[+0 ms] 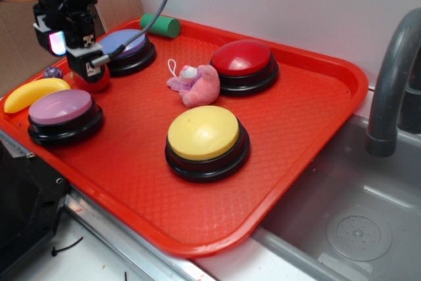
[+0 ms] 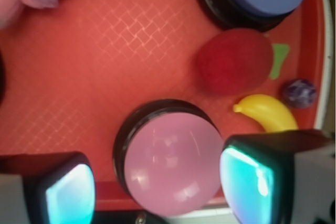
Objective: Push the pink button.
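1. Step in hand: approach. Tool (image 2: 157, 182) spread, holding nothing, hovering above the tray (image 1: 276, 162).
2. Pink button (image 2: 173, 163) sits directly beneath, between the fingers (image 2: 68, 190); untouched.
3. Next move, by my judgement: close fingers or offset, then descend straight onto the cap.

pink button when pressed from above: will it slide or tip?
The pink button probably won't tip: its black base is wide and low. The glossy domed cap may let an off-centre finger slip. The textured red tray likely limits sliding.
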`<state>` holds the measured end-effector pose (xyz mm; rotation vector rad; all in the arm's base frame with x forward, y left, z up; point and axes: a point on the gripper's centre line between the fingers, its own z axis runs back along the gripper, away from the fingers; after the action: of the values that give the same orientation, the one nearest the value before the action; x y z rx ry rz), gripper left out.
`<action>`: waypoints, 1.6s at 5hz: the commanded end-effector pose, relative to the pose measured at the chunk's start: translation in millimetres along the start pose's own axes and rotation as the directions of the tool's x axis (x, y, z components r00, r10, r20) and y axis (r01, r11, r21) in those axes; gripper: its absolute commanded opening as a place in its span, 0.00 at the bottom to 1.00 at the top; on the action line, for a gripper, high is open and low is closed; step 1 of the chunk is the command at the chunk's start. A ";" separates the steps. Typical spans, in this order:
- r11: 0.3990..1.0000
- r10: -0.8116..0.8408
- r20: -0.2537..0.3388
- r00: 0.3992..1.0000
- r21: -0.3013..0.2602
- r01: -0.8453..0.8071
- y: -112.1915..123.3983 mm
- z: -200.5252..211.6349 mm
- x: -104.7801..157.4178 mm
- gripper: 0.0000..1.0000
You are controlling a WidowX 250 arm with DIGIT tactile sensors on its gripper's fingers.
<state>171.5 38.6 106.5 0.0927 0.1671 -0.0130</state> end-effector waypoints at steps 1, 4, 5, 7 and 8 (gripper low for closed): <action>0.999 0.032 0.032 0.999 0.008 -0.032 -7.9 28.9 10.4 1.00; 0.999 0.042 0.046 0.998 -0.017 -0.041 -2.8 50.8 8.7 1.00; 0.999 0.041 0.058 0.997 -0.024 -0.039 -1.8 57.5 8.4 1.00; 0.999 0.033 0.084 0.996 -0.023 -0.031 -3.7 67.9 8.3 1.00; 0.999 0.034 0.104 0.994 -0.012 -0.032 -5.7 74.5 9.5 1.00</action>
<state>187.1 27.0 163.9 0.0734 0.1228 0.0173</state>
